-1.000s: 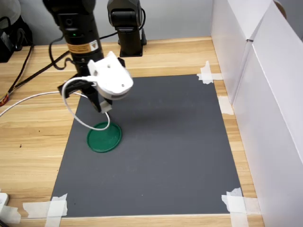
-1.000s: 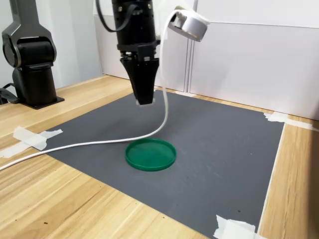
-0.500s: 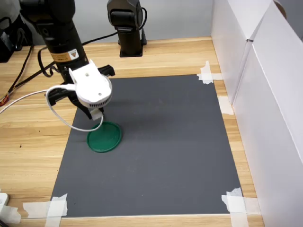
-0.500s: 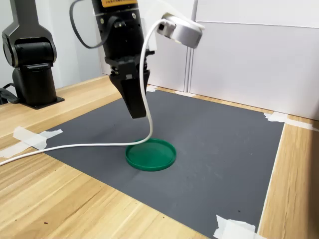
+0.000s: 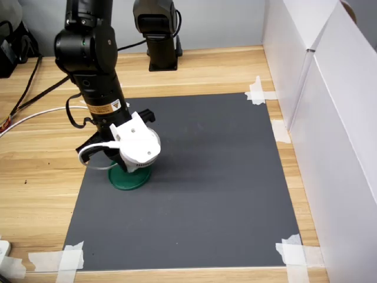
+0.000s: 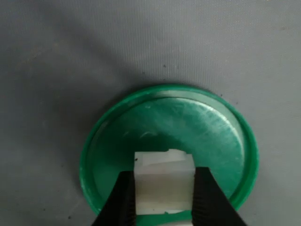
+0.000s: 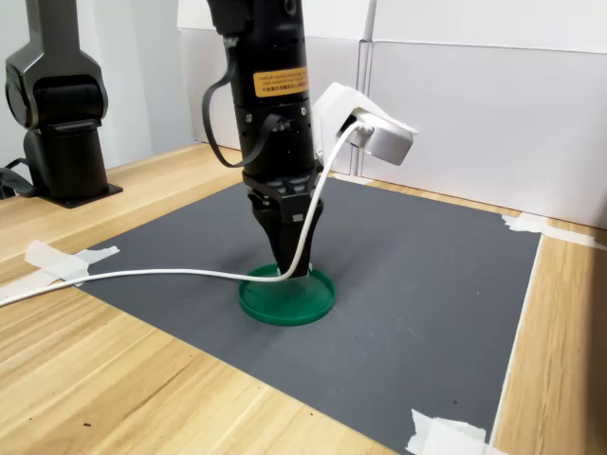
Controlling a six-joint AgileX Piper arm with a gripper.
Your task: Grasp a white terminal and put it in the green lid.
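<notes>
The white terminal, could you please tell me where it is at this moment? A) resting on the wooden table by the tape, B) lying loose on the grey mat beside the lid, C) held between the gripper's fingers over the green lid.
C: in the wrist view the white terminal sits clamped between the gripper fingers, directly above the green lid.

1 green lid [image 7: 286,297] lies on 1 dark grey mat [image 5: 218,177]. 1 white terminal [image 6: 163,181] sits between the 2 fingers [image 6: 123,200] of 1 gripper [image 6: 163,197]. 1 black arm [image 5: 94,71] carries 1 round white camera housing [image 5: 139,150] with 1 white cable [image 7: 142,276]. 1 second black arm base [image 5: 156,32] stands on 1 wooden table [image 5: 35,171]. 4 mat corners carry white tape strips [image 5: 258,91].
</notes>
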